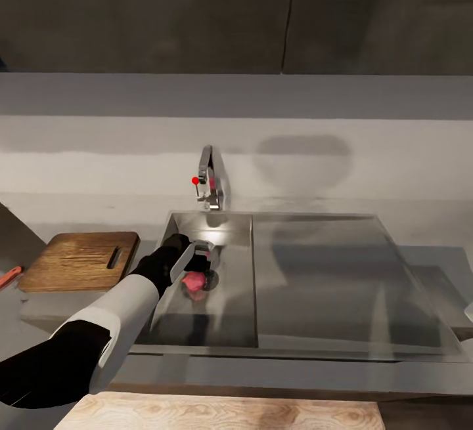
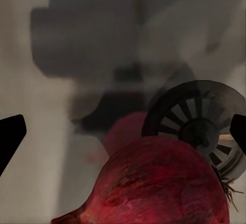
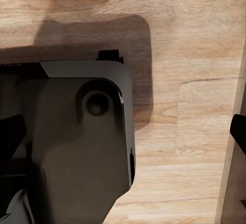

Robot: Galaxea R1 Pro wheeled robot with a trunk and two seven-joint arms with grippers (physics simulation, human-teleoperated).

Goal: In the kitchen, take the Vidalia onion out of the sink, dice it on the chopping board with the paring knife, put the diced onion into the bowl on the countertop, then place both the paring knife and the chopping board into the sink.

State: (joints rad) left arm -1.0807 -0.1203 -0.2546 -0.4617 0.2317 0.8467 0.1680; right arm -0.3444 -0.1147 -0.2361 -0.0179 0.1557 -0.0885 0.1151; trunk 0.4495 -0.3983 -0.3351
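Vidalia onion [image 1: 194,281], a pinkish-red ball, lies on the floor of the sink [image 1: 217,335] basin, just beside the round drain [image 2: 197,126], below the chrome tap [image 1: 209,184] at the basin's back edge. The left gripper [image 1: 197,266] is lowered into the basin directly over the onion; in the left wrist view its dark fingertips [image 2: 10,137] stand wide apart on either side of the onion with the jaws released, so nothing is grasped yet. The chopping board [image 1: 82,260] rests bare on the countertop [image 1: 433,266] by the sink's left edge, and an orange-red handle, probably the paring knife [image 1: 9,277], shows at the board's left end. The right gripper's state cannot be told: its wrist view shows a dark robot body part [image 3: 77,142] over light wood floor [image 3: 189,55]. Judged stage: the first step, lifting the onion out, is under way; dicing, filling the bowl and returning knife and board to the sink all remain.
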